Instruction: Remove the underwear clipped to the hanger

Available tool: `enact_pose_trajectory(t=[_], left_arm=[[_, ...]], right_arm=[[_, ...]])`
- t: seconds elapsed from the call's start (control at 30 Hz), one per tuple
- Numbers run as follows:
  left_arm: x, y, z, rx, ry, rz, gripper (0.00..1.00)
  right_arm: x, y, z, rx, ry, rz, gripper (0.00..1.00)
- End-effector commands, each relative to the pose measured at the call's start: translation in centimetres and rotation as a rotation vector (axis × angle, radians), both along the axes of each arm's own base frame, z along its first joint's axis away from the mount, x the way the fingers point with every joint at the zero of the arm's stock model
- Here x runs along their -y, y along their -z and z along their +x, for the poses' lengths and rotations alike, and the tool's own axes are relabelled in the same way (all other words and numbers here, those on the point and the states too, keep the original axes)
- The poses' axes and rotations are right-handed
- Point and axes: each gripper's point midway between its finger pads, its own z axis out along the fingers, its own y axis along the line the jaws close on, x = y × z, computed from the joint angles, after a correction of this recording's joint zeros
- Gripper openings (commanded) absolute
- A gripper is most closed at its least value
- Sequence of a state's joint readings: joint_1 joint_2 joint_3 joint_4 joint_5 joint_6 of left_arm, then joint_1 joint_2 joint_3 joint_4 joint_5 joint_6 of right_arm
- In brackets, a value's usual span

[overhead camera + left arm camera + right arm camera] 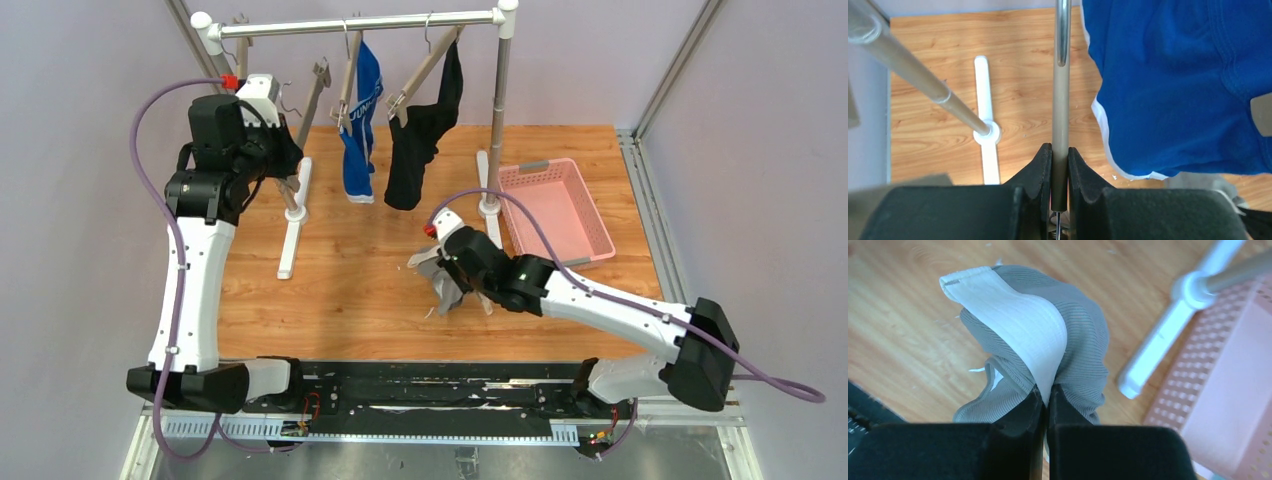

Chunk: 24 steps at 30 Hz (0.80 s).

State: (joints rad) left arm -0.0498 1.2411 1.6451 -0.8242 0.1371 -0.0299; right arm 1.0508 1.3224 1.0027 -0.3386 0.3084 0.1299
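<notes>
Clamped at the bottom of the left wrist view, the left gripper [1060, 152] has its jaws closed tight on a grey-tan hanger bar [1061, 100] that runs straight up between them. From above, the left arm [190, 290] rises from its base at the near left edge and bends in toward the left end of the rack [370, 24], its gripper high beside the post.

Just right of that bar hang the blue briefs [360, 130], clipped to a hanger on the rail. Their white lettering starts "JUN"; the rest cannot be read. The black briefs [425, 135] hang next along the rail, also clipped.

Further right, the right arm [600, 305] stretches low and leftward across the wooden table [340, 290]. The right gripper [1047, 392] is pinched shut on the grey briefs [1083, 350], gripping them at the pale waistband [1018, 325], bunched above the table near its middle. A pink basket [560, 210] sits at the far right.
</notes>
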Motion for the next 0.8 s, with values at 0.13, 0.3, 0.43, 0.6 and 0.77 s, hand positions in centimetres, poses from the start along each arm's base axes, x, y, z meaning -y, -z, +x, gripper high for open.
enact_pose_trajectory(t=[0.13, 0.3, 0.43, 0.6, 0.77], left_arm=[[1.2, -4.1, 1.4, 0.104, 0.07, -0.033, 0.0], [1.1, -5.0, 1.2, 0.12, 0.065, -0.039, 0.0], [0.9, -6.0, 0.8, 0.142, 0.055, -0.036, 0.0], [0.7, -6.9, 0.8, 0.15, 0.047, -0.025, 0.0], [0.6, -7.4, 0.8, 0.16, 0.046, -0.019, 0.0]], right_arm=[[7.9, -6.5, 5.0, 0.177, 0.247, 0.028, 0.0], [12.4, -10.4, 7.5, 0.287, 0.392, 0.066, 0.01], [15.2, -11.8, 9.3, 0.299, 0.471, 0.1, 0.01], [17.6, -11.4, 11.8, 0.274, 0.542, 0.147, 0.01], [19.1, -9.7, 13.6, 0.221, 0.587, 0.173, 0.01]])
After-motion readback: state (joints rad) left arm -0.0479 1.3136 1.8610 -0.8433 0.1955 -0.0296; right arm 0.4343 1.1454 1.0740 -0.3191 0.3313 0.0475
